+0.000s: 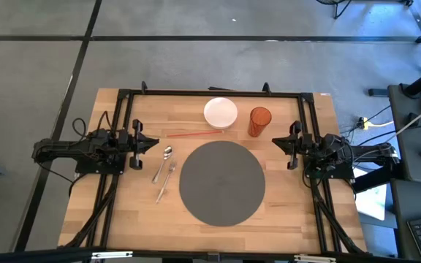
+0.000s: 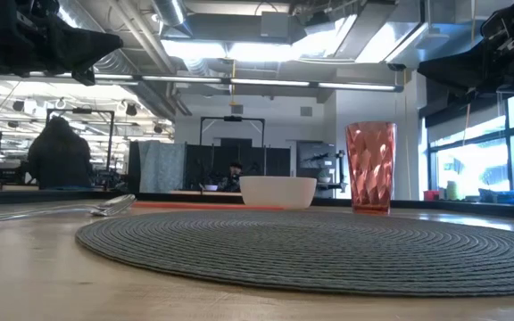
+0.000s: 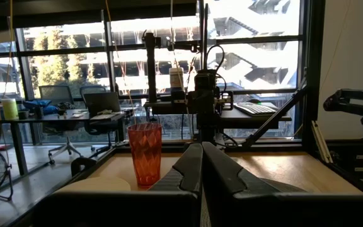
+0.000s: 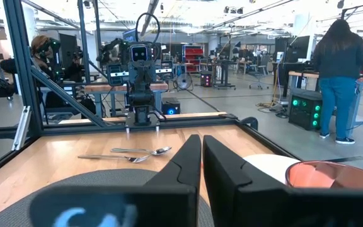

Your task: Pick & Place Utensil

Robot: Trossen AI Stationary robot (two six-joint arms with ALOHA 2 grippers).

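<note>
- The left gripper [image 1: 154, 142] waits at the table's left edge, fingers pressed together, holding nothing.
- The right gripper [image 1: 276, 140] waits at the right edge, fingers closed and empty.
- A spoon [image 1: 163, 161] and a fork [image 1: 167, 180] lie side by side on the wooden table [image 1: 291, 208], just left of the round grey placemat [image 1: 221, 182].
- Beyond the placemat stand a white bowl [image 1: 220, 112] and a red cup [image 1: 259, 120], with a red straw [image 1: 194, 134] nearby.

Wooden table [image 1: 218, 226] w/ black frame along far edge & both sides. Round grey woven placemat [image 1: 222, 183] lies midway btwn the two grippers. Spoon [image 1: 164, 161] & fork [image 1: 167, 180] lie side by side just off left gripper's tips. White bowl [image 1: 220, 112], red tumbler [image 1: 259, 121], thin red straw [image 1: 195, 134] sit beyond mat, tumbler nearest right gripper.
</note>
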